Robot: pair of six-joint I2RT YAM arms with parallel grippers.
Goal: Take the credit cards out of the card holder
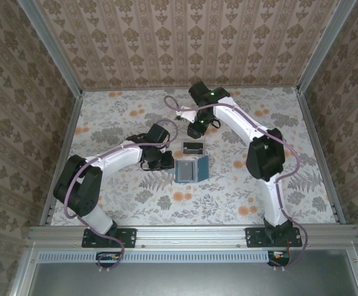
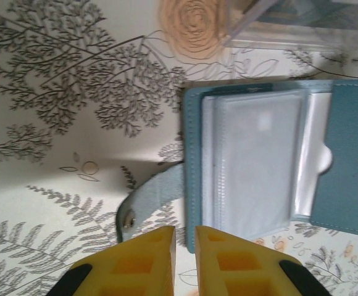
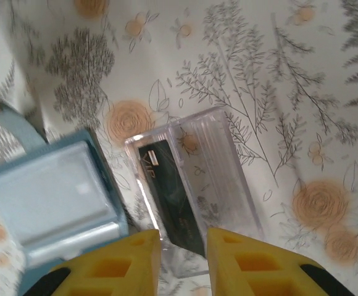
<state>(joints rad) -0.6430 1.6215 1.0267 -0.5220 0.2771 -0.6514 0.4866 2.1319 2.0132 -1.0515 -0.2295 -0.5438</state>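
The teal card holder (image 1: 190, 170) lies open mid-table, its pale sleeves (image 2: 253, 160) facing up; whether cards sit in them I cannot tell. My left gripper (image 1: 165, 161) is at its left edge. In the left wrist view that gripper (image 2: 185, 231) is closed to a narrow slit, with the holder's stitched corner edge (image 2: 193, 185) running into it. One dark credit card (image 3: 170, 197) marked VIP lies inside a clear plastic box (image 3: 222, 166) just behind the holder (image 3: 49, 191). My right gripper (image 3: 184, 237) hovers over the box, its fingers apart and nothing between them.
The clear box (image 1: 185, 147) sits between the holder and the right gripper (image 1: 197, 128). The holder's snap strap (image 2: 142, 206) sticks out to the left. The flowered tablecloth (image 1: 278, 117) is bordered by metal rails and wallpapered walls.
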